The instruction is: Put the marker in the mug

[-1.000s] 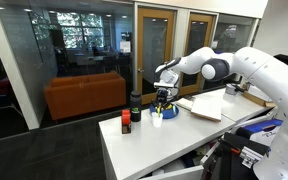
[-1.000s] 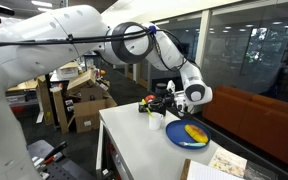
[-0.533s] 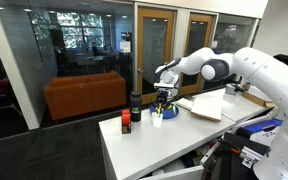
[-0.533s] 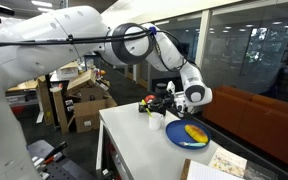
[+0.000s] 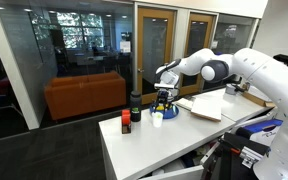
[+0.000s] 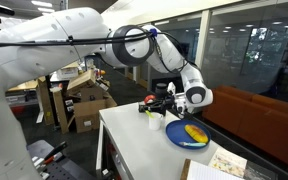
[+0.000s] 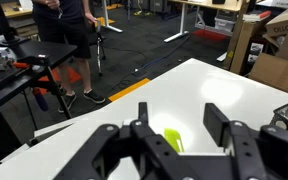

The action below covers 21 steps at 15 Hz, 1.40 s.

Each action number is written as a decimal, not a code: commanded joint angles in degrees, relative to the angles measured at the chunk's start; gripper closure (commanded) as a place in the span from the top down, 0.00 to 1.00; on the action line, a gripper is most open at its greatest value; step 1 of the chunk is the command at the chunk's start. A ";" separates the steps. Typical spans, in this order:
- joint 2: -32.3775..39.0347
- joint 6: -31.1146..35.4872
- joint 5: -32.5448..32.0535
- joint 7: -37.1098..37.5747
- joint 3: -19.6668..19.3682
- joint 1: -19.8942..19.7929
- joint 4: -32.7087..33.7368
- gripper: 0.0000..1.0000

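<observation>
Grip is gone: your hand [image 7: 179,122] stands with its jaws spread, where a moment ago it was clenched. The marker [image 7: 172,141] shows yellow-green between them, a gap on each side, against the white surface [image 7: 214,85]. The mug is under it. In an exterior view the mug [image 6: 176,138] sits near the hand with the marker in it, so you can count the drop as made. Printed writing shows on a cardboard box in the wrist view.
</observation>
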 commanded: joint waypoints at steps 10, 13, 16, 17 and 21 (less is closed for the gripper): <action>-2.71 -2.99 -4.47 -0.05 -1.80 -1.40 4.95 1.00; -5.47 -1.78 -7.79 -2.44 -3.98 -0.01 4.13 1.00; -7.71 -0.95 -10.85 -4.50 -4.78 0.67 3.19 1.00; -8.71 -0.68 -11.89 -5.48 -4.93 0.90 2.60 1.00; -13.09 1.20 -15.90 -10.45 -6.14 2.32 -1.32 1.00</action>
